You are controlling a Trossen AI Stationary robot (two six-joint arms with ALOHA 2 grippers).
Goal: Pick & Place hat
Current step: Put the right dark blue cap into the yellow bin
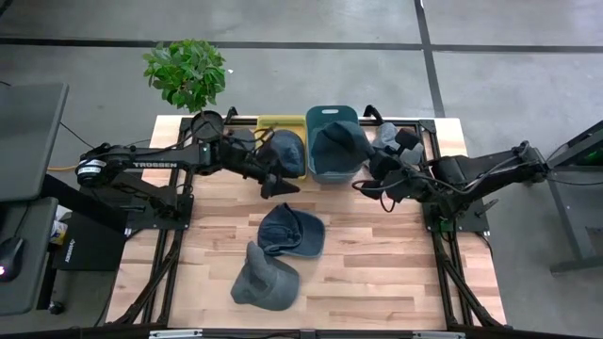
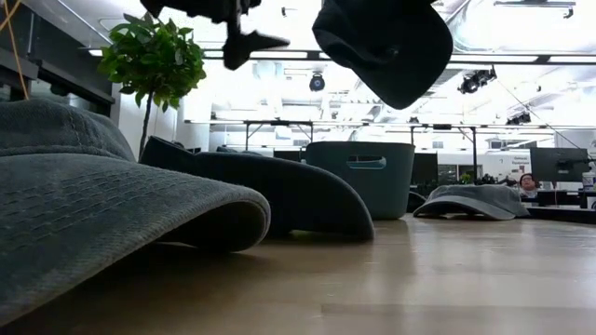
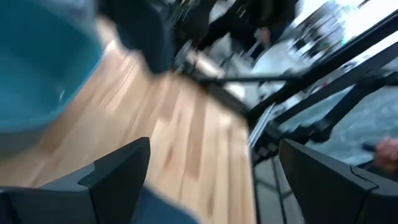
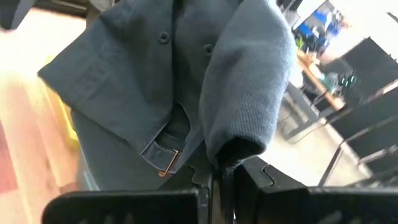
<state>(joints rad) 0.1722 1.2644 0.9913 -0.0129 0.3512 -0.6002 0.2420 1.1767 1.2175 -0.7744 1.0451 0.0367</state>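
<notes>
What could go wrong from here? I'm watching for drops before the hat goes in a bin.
1. The right gripper pinches only a fold of the hat, which hangs in the air over the teal bin; it could slip free or drape over the rim.
2. The open left gripper sits close beside that bin, near the yellow bin, so the arms might collide.
</notes>
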